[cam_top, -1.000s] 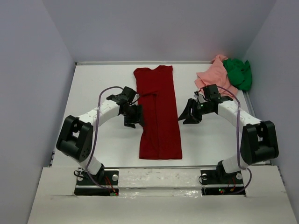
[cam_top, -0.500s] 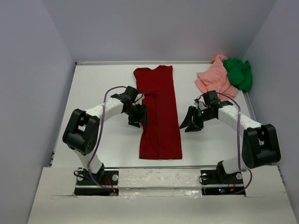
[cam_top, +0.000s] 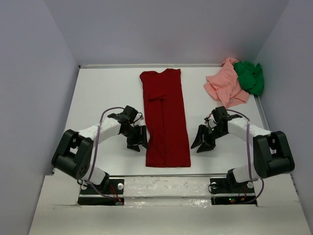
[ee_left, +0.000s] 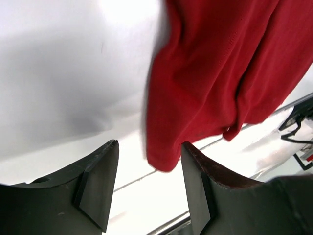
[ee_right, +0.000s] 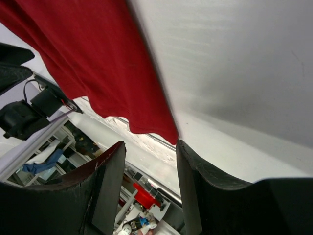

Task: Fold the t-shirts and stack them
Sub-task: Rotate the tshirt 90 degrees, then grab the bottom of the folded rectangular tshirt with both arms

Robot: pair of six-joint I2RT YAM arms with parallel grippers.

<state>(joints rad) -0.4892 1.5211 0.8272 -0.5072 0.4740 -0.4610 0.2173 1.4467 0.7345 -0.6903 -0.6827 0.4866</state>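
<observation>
Nearer now, left end effector and right end effector gape empty beside narrow-folded red t-shirt.

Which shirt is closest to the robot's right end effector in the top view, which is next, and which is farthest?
1. Dark red shirt, mid-table, just beside the right end effector.
2. Pink shirt, farther back on the right.
3. Green shirt, in the far right corner, past the pink one.

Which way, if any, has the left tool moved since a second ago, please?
Yes: the left tool moved beside the dark red t-shirt toward its near hem.
</observation>
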